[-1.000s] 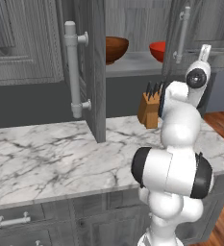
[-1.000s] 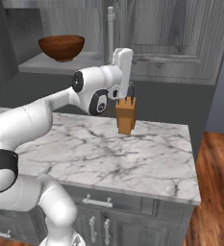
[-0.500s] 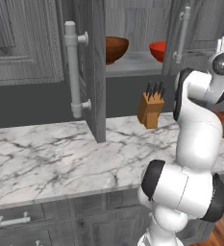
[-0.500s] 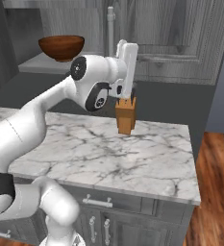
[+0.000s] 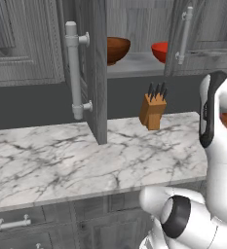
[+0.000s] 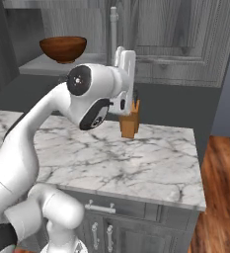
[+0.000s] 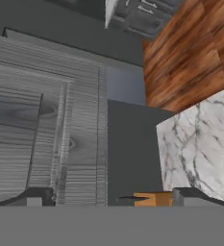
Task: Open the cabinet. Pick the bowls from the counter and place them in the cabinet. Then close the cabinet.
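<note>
Both bowls, brown bowl point(image 5: 117, 48) and red bowl point(image 5: 160, 50), sit shelved inside the cabinet point(image 5: 96, 73); your gripper point(image 7: 108, 198) is spread wide, holding nothing, probably lining up to shut the doors.

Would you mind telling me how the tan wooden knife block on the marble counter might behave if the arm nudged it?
The tan wooden knife block stands taller than its footprint and leans, so a high push would probably tip it. It looks rigid and solid, so a low push would likely slide it across the smooth white marble counter. The dark knife handles on top may rattle.
</note>
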